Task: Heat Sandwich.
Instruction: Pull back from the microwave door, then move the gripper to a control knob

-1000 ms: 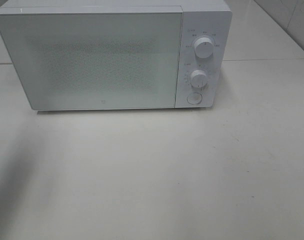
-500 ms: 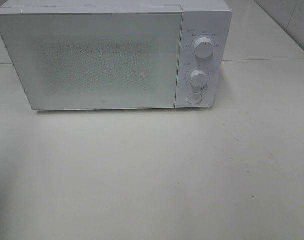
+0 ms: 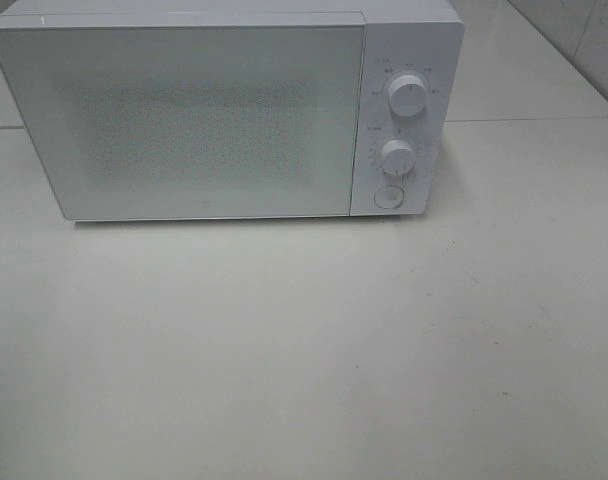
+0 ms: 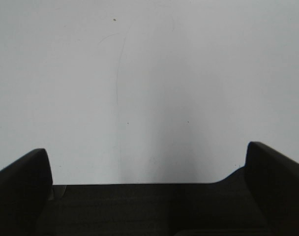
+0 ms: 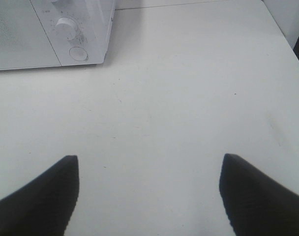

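The soft grey shadow that lay on the flat white table [image 3: 304,350] at about 8 o'clock in the high view has faded away; nothing else has shifted. The white box-shaped microwave oven [image 3: 204,120] sits at 12 o'clock with its frosted glass door [image 3: 184,115] shut. Its two round white knobs [image 3: 408,96] and its round white button [image 3: 388,196] are at about 1 o'clock. The fading probably means an arm has drawn back from that side.

The sandwich shows in no view. It may be behind the shut door, but I cannot tell.

The left gripper [image 4: 147,150] is spread fully wide over bare tabletop, holding nothing. The right gripper [image 5: 150,158] is also well apart and empty, pointed at the table with the microwave at 11 o'clock.
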You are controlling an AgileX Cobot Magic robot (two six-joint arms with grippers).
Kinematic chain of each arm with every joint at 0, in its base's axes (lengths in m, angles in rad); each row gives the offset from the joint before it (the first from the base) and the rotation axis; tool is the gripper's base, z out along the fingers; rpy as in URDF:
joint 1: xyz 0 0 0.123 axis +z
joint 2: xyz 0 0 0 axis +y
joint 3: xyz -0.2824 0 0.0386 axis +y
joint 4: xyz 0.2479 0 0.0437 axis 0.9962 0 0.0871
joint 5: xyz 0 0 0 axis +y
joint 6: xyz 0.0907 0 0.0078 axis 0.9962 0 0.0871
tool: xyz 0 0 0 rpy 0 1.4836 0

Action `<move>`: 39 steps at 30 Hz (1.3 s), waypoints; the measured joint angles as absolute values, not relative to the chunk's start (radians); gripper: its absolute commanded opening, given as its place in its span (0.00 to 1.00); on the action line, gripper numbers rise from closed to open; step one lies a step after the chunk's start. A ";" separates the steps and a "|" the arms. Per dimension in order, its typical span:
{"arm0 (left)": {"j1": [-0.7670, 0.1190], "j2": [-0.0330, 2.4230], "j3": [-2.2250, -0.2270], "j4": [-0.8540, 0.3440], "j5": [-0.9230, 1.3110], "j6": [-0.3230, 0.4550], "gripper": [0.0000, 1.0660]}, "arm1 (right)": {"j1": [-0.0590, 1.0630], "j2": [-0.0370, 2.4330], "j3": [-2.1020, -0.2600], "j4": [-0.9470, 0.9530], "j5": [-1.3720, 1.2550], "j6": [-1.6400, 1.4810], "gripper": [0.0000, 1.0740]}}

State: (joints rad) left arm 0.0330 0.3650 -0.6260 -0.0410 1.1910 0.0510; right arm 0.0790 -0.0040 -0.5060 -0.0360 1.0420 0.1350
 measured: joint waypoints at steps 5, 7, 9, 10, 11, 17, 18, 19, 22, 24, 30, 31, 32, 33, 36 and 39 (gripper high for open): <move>0.033 0.228 -0.562 -0.041 1.179 0.051 0.94 | 0.079 -0.004 -0.506 -0.036 1.042 0.135 0.71; 0.033 0.206 -0.551 -0.041 1.175 0.051 0.94 | 0.079 -0.004 -0.506 -0.036 1.042 0.135 0.71; 0.033 0.153 -0.541 -0.041 1.164 0.051 0.94 | 0.079 -0.004 -0.506 -0.036 1.042 0.135 0.71; 0.033 0.102 -0.536 -0.041 1.145 0.051 0.94 | 0.079 -0.004 -0.506 -0.036 1.042 0.135 0.71; 0.033 0.102 -0.536 -0.041 1.145 0.051 0.94 | 0.079 -0.004 -0.506 -0.036 1.042 0.135 0.71; 0.033 -0.003 -0.506 -0.046 1.072 0.051 0.94 | 0.079 -0.004 -0.506 -0.036 1.042 0.135 0.71; 0.033 -0.003 -0.499 -0.049 1.065 0.052 0.94 | 0.079 -0.004 -0.506 -0.036 1.042 0.135 0.71; 0.033 -0.003 -0.494 -0.053 1.058 0.054 0.94 | 0.079 -0.004 -0.506 -0.035 1.042 0.135 0.71; 0.033 -0.003 -0.494 -0.054 1.052 0.054 0.94 | 0.079 -0.004 -0.506 -0.033 1.042 0.135 0.71; 0.033 -0.004 -0.494 -0.054 1.050 0.054 0.94 | 0.079 -0.004 -0.506 -0.032 1.042 0.135 0.71; 0.033 -0.004 -0.494 -0.054 1.050 0.054 0.94 | 0.079 -0.004 -0.506 -0.032 1.042 0.135 0.71; 0.033 -0.004 -0.494 -0.054 1.050 0.054 0.94 | 0.079 -0.004 -0.506 -0.032 1.042 0.135 0.71; 0.033 -0.004 -0.494 -0.054 1.050 0.054 0.94 | 0.079 -0.004 -0.506 -0.032 1.042 0.135 0.71; 0.033 -0.004 -0.494 -0.054 1.050 0.054 0.94 | 0.079 -0.004 -0.506 -0.032 1.042 0.135 0.71; 0.033 -0.004 -0.494 -0.054 1.050 0.054 0.94 | 0.079 -0.004 -0.506 -0.032 1.042 0.135 0.71; 0.033 -0.004 -0.494 -0.054 1.050 0.054 0.94 | 0.079 -0.004 -0.506 -0.032 1.042 0.135 0.71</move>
State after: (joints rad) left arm 0.0330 -0.0040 -0.4940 -0.0540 1.0500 0.0540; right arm 0.0790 -0.0040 -0.5060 -0.0320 1.0420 0.1350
